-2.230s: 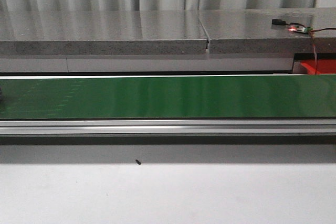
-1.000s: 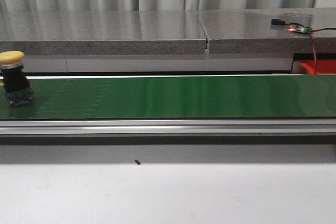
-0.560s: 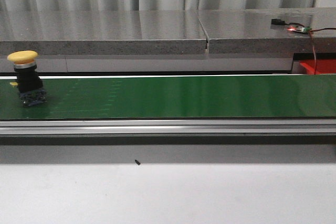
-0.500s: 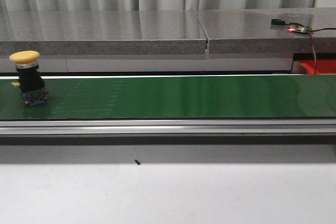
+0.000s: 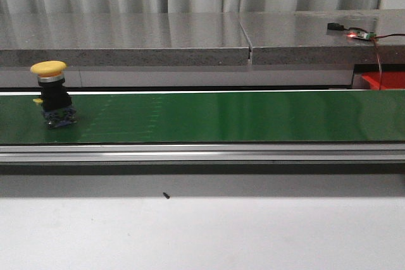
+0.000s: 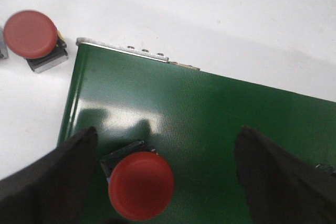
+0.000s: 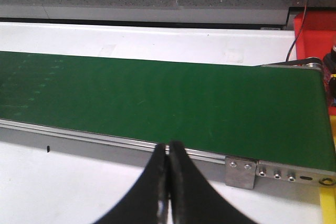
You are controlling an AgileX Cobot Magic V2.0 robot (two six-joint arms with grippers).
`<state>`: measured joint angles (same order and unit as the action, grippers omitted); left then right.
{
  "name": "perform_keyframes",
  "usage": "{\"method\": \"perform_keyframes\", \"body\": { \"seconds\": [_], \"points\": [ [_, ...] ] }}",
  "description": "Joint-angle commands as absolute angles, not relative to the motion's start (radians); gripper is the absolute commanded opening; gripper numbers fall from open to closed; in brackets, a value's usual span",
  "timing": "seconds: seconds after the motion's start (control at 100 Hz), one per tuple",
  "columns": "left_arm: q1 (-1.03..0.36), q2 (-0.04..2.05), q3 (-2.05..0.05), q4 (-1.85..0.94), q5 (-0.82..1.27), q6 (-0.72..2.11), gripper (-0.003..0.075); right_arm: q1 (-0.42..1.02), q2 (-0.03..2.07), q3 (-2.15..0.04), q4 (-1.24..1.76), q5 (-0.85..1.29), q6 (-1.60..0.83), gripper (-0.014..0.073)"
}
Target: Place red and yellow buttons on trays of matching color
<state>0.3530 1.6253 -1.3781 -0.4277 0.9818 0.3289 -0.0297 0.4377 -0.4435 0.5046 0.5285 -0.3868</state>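
A yellow button [image 5: 50, 93] stands upright on the green belt [image 5: 221, 117] near its left end. In the left wrist view, a red button [image 6: 140, 184] sits on the belt between the spread fingers of my open left gripper [image 6: 167, 132], nearer one finger [image 6: 58, 174] and apart from both. A second red button [image 6: 30, 34] rests on the white table beside the belt's end. My right gripper [image 7: 169, 148] is shut and empty, hovering in front of the belt's near rail. A corner of the red tray [image 5: 383, 80] shows at the belt's right end. No gripper appears in the front view.
A grey stone ledge [image 5: 190, 36] runs behind the belt, with a small lit circuit board [image 5: 357, 33] and wires on it. The metal rail [image 5: 202, 153] borders the belt's near side. A yellow strip [image 7: 327, 203] shows past the belt's end bracket [image 7: 241, 170].
The belt was bare at first. The yellow button came in from the left edge and has ridden steadily to the right along the belt.
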Motion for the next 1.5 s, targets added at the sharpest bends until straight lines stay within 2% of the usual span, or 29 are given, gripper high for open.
{"method": "perform_keyframes", "body": {
  "seconds": [0.0,0.1,0.27,0.69,1.21,1.49],
  "points": [
    [0.346,1.539,-1.401,-0.454,0.946,0.351,0.0454,-0.029,0.441,-0.469,0.53,0.471,-0.396,-0.0069],
    [0.341,1.488,-1.399,-0.449,0.946,0.357,0.0319,-0.029,0.441,-0.469,0.53,0.471,-0.396,-0.0069],
    [0.279,1.396,-1.342,-0.39,0.914,0.357,-0.0019,-0.029,0.441,-0.469,0.53,0.471,-0.396,-0.0069],
    [0.099,1.119,-1.047,-0.357,0.711,0.357,-0.0019,-0.029,0.441,-0.469,0.53,0.471,-0.396,-0.0069],
    [0.097,0.713,-0.734,-0.355,0.613,0.357,-0.0019,-0.029,0.441,-0.469,0.537,0.47,-0.396,-0.0069],
    [0.089,0.557,-0.631,-0.365,0.575,0.354,-0.0019,-0.029,0.444,-0.469,0.537,0.47,-0.396,-0.0069]
  ]
}}
